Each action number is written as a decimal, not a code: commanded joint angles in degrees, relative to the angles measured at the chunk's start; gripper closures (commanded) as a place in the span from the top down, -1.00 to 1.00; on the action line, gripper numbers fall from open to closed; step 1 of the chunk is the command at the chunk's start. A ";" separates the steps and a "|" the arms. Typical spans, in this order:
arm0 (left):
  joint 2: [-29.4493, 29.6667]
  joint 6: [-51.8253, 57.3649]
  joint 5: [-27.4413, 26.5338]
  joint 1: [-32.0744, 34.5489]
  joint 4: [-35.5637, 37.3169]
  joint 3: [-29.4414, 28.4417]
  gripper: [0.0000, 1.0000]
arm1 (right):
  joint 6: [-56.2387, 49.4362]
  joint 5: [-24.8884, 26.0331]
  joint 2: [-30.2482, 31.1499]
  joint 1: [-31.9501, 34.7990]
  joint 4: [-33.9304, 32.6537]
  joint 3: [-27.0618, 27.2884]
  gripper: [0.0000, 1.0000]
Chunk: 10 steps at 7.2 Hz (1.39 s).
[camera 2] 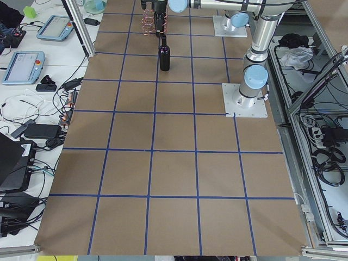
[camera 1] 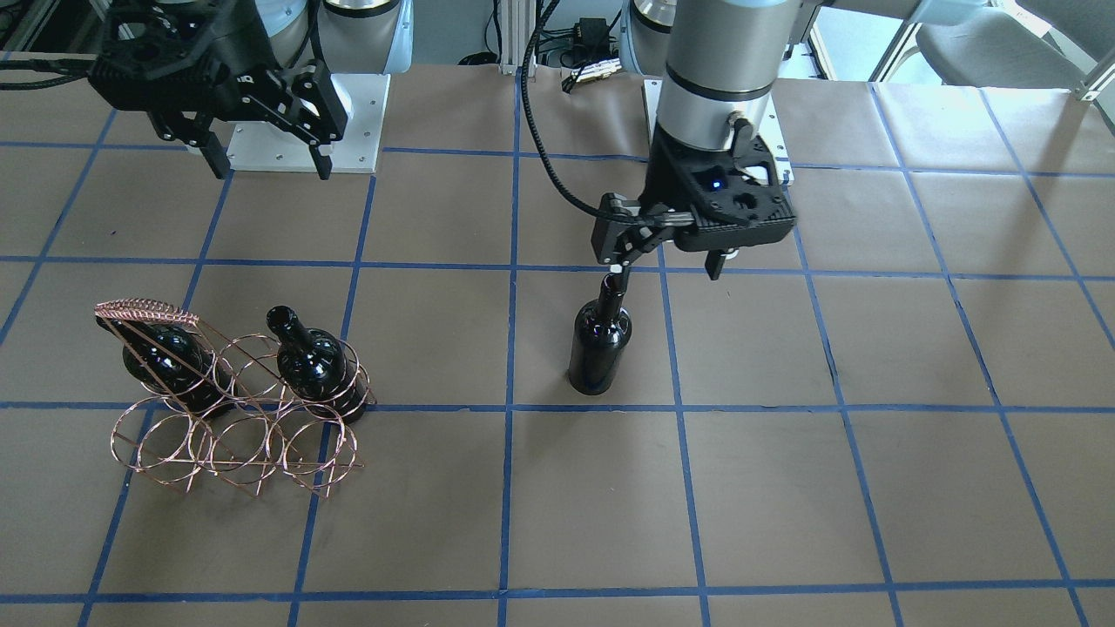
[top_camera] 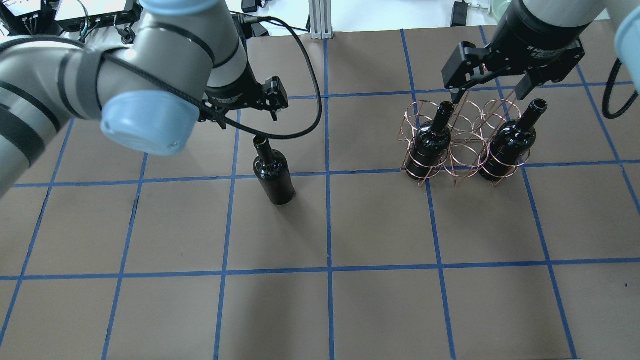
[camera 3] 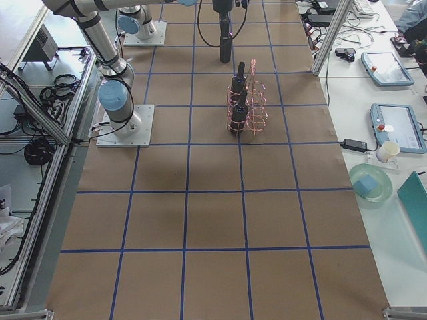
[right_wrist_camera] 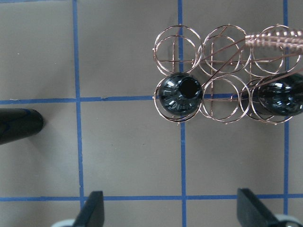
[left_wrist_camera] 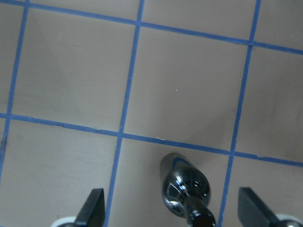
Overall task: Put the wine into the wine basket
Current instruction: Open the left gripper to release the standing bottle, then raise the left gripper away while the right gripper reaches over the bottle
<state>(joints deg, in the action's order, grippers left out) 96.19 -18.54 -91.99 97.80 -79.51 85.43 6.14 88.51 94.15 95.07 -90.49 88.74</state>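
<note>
Three black bottles, one six-ring basket (camera 1: pixel 235 435). Two bottles (camera 1: pixel 311 366) seated in end rings of one row. Third, the wine (camera 1: pixel 599 344), upright on worktop (camera 1: pixel 784 488) at basket's 3 o'clock, front view. Just above its mouth, left hand (camera 1: pixel 665 271) released, empty. Above basket, right hand (camera 1: pixel 271 170) released, empty.

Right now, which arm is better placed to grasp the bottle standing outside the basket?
The left arm. The left gripper is open just above the neck of the lone bottle. The right gripper, also open, is near the basket, far from that bottle.
</note>
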 commanded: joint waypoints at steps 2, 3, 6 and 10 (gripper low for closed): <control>0.58 14.91 11.01 -18.72 -1.96 -2.02 1.00 | 17.17 1.23 -5.27 12.99 -5.19 -0.67 0.99; 0.84 21.37 10.95 -22.79 -1.96 -1.84 1.00 | 22.11 1.32 -8.86 17.12 -8.96 -2.07 0.99; 0.76 23.72 10.69 -26.26 -3.54 -1.75 1.00 | 35.66 1.40 -21.78 26.45 -10.23 -14.36 0.99; 0.32 24.25 2.09 -26.08 -5.48 0.00 1.00 | 39.30 4.22 -27.26 28.06 -13.57 -13.60 0.99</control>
<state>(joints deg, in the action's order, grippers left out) 96.81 5.41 -87.05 71.67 -84.94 84.83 45.15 92.78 68.53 122.99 -103.33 74.93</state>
